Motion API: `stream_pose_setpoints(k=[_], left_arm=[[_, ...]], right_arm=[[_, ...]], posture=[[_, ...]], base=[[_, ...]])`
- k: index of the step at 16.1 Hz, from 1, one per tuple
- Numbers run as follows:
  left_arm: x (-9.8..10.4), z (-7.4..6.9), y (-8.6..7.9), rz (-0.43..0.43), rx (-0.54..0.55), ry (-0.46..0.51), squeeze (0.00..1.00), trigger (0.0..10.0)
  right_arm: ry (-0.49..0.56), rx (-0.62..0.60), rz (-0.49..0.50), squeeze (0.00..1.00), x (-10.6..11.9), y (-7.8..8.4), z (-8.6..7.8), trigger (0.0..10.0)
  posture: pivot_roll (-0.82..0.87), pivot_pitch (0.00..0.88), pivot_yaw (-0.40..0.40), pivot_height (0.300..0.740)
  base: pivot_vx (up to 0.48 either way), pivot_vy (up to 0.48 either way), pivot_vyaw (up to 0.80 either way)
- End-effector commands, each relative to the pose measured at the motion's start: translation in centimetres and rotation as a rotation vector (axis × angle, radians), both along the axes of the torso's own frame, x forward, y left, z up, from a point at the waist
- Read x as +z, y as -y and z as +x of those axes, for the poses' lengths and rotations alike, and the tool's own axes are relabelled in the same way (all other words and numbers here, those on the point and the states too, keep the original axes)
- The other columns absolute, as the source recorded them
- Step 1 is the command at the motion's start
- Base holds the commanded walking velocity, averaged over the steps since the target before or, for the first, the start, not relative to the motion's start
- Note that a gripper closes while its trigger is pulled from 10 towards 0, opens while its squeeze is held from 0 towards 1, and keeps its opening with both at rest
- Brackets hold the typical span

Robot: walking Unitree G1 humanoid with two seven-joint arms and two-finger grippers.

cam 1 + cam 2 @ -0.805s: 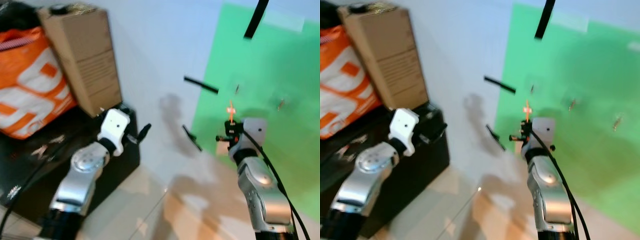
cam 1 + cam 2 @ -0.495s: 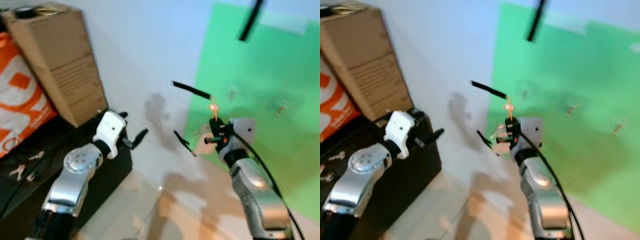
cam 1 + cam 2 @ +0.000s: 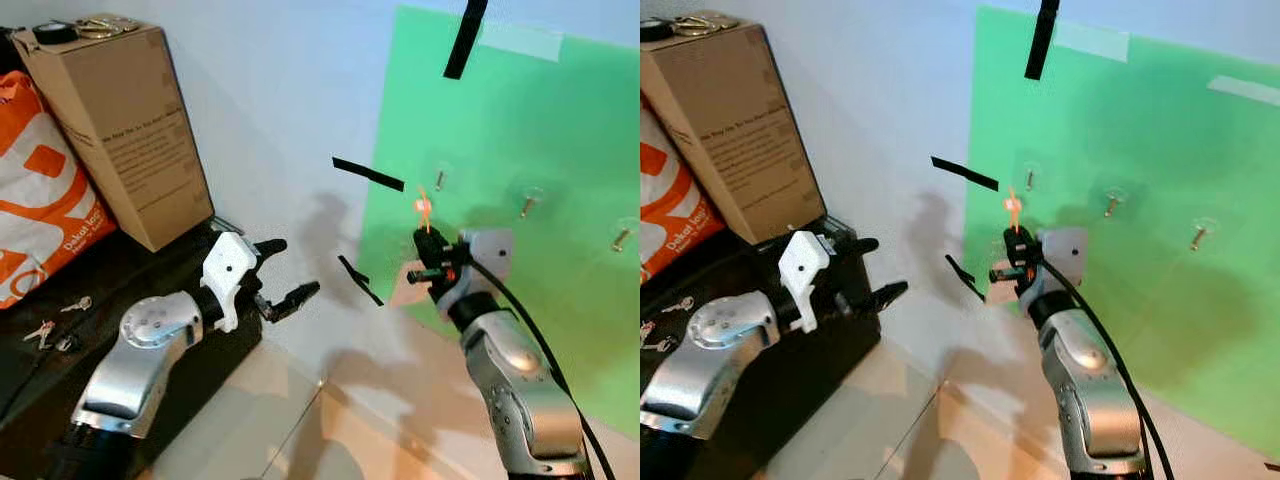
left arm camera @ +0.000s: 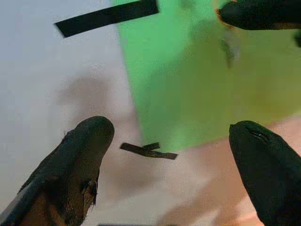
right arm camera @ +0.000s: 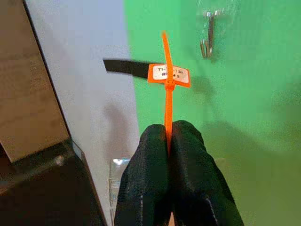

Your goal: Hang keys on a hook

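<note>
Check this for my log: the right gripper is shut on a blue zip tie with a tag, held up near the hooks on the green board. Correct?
Not quite: the zip tie is orange, not blue, as the right wrist view shows. The right gripper is indeed shut on it, near the hooks on the green board.

Two black fingers (image 4: 75, 165) of the left gripper (image 4: 171, 169) are seen spread wide apart, with nothing between them. Beyond them a green sheet (image 4: 207, 80) is fixed to a pale wall (image 4: 56, 94). A strip of black tape (image 4: 107, 17) is stuck across the sheet's upper edge, and a shorter piece of tape (image 4: 148, 151) at its lower corner. A dark blurred shape (image 4: 261, 13) is seen before the sheet.
</note>
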State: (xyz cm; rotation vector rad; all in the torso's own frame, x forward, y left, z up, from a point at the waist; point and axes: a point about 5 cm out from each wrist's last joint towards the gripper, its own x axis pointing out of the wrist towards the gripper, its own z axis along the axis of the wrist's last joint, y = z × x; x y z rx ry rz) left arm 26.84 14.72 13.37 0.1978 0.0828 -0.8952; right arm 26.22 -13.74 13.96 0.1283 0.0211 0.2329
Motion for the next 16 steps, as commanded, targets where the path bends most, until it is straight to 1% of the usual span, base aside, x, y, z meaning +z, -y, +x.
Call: stream_pose_setpoints(k=[1,5,8,12,16], left_arm=[[0.4,-0.2,0.1,-0.004,-0.026,-0.001,0.04,10.0],[0.5,-0.3,0.1,-0.005,-0.049,-0.005,0.04,10.0],[0.6,-0.4,0.2,-0.003,-0.058,-0.004,0.04,10.0],[0.7,-0.4,0.1,-0.004,-0.071,-0.01,0.04,10.0],[0.9,-0.4,0.2,-0.014,-0.091,-0.014,0.04,10.0]], right_arm=[[0.046,0.004,0.034,0.0,1.2,-0.1,0.3,10.0],[0.056,0.013,0.082,0.0,2.0,-0.4,1.0,10.0],[0.069,-0.031,0.123,0.0,2.4,0.1,1.3,10.0],[0.076,-0.067,0.172,0.0,2.7,0.7,1.3,10.0],[0.079,-0.063,0.189,0.0,2.7,0.6,1.2,10.0]], posture=[[-0.01,0.0,0.025,0.74],[-0.01,0.0,0.025,0.74],[-0.01,0.0,0.023,0.74],[-0.01,0.0,0.028,0.74],[-0.01,0.0,0.033,0.74]], base=[[0.0,0.0,0.0],[0.0,0.0,0.0],[0.0,0.0,0.0],[0.0,0.0,0.0],[0.0,0.0,0.0]])
